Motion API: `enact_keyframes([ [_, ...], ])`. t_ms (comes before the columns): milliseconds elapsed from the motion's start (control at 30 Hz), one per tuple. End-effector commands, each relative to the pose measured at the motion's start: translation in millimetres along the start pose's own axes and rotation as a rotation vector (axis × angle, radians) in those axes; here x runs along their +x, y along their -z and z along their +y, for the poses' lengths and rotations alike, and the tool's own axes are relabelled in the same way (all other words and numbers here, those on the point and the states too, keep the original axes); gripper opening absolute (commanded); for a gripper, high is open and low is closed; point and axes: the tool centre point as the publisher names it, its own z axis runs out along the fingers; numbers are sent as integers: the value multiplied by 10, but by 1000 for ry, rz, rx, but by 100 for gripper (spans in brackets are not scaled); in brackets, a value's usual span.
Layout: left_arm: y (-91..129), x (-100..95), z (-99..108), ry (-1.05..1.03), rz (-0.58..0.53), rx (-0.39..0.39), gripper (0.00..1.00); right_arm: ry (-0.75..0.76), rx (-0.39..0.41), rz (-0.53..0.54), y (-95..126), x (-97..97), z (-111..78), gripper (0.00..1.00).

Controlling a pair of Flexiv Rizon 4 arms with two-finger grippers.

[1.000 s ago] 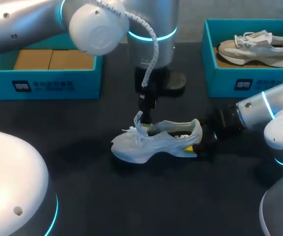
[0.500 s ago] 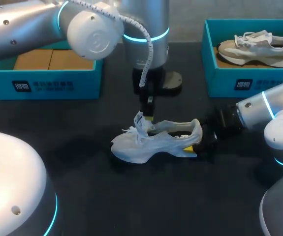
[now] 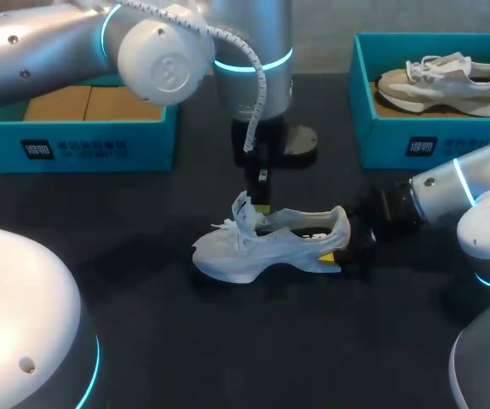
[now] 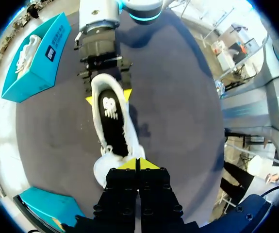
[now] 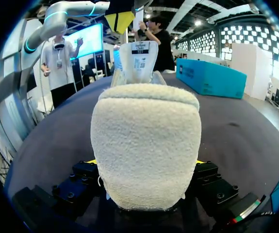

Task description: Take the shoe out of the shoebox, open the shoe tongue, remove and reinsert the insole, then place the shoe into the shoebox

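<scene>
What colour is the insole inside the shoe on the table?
Black insole with a white mark; left wrist view shows it best.

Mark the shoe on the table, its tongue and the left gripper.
shoe (image 3: pixel 266 247), head view, on its side panel.
tongue (image 5: pixel 138 54), right wrist view, on the upright tongue's label.
left gripper (image 4: pixel 138 164), left wrist view, where its two yellow tips meet.

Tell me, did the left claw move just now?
Yes. The left gripper moved down and slightly rightward in the head view, toward the shoe, which stayed put.
</scene>
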Motion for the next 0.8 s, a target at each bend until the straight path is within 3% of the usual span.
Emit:
enact_keyframes([
  [33, -234, -83, -122, 0, 17, -2, 0, 0, 4, -2, -18, -4, -3, 0],
  [467, -622, -308, -457, -21, 60, 80, 0, 0, 4, -2, -18, -4, -3, 0],
  [800, -753, -460, -696, -32, 84, 79, 0, 0, 4, -2, -18, -4, -3, 0],
])
